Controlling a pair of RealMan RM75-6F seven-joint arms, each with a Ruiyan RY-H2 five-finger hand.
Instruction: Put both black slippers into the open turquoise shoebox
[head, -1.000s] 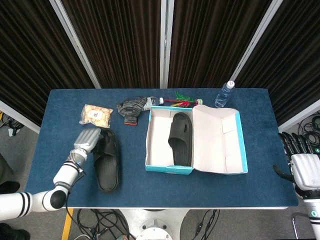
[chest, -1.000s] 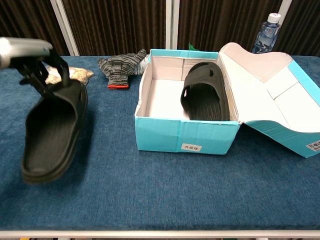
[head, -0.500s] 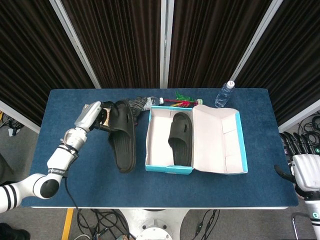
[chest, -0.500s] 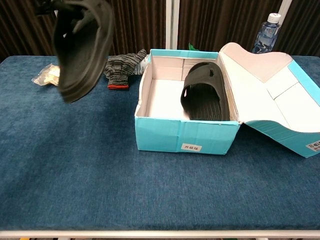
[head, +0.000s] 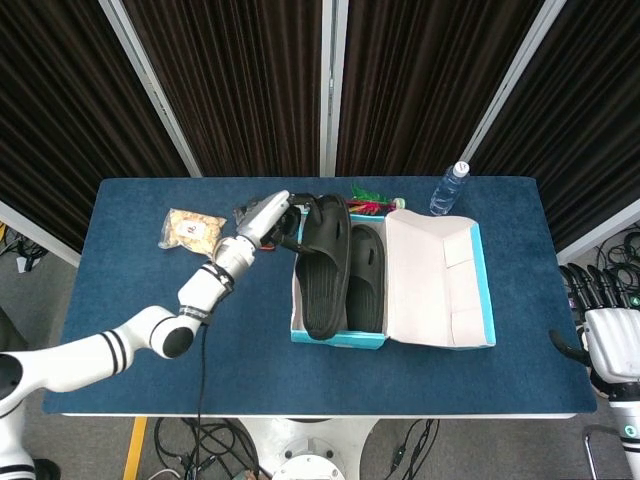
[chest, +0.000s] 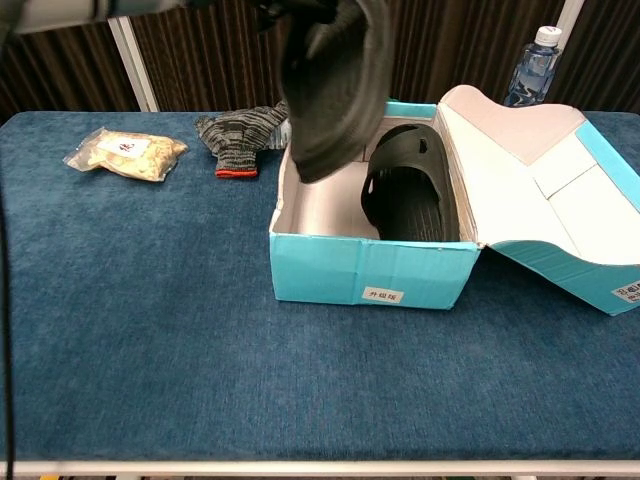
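The shoebox (head: 340, 335) sits on the table (head: 150, 380), right of its middle, with its lid (head: 440, 285) folded out to the right. One slipper (head: 365, 275) lies in the right half of the box. The other slipper (head: 325, 270) hangs over the left half, above the rim, held at its far end by the left hand (head: 268, 215), which reaches in from the left. Behind the box's left corner lies a glove (chest: 240, 135); further left, a snack bag (head: 192, 229). A bottle (head: 449, 188) stands behind the lid, near the far edge. The right hand (head: 610, 335) is off the table's right edge, well apart from everything.
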